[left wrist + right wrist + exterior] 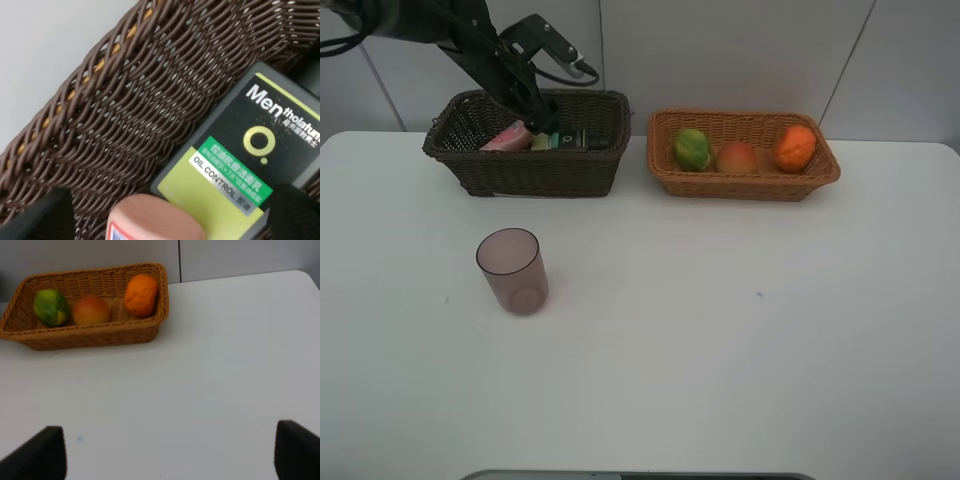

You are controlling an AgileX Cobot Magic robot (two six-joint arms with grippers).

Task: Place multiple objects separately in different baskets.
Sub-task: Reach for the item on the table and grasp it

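Note:
The dark brown basket (540,172) stands at the back left. In it lie the small pink bottle (505,138) and the dark green pump bottle (578,140). My left gripper (544,128) reaches down into this basket. In the left wrist view the left gripper (165,220) is open, its fingertips (295,210) wide apart. The pink bottle (155,220) lies loose between them against the green bottle (235,165). The light tan basket (740,185) holds the green fruit (691,148), the peach (737,157) and the orange (795,147). The mauve cup (512,270) stands upright on the table. My right gripper (170,455) is open with nothing between its fingers.
The dark basket's woven wall (125,100) rises close behind the left gripper. In the right wrist view the tan basket (90,335) sits some way beyond the gripper, across bare white table (210,380). A tiled wall runs behind both baskets.

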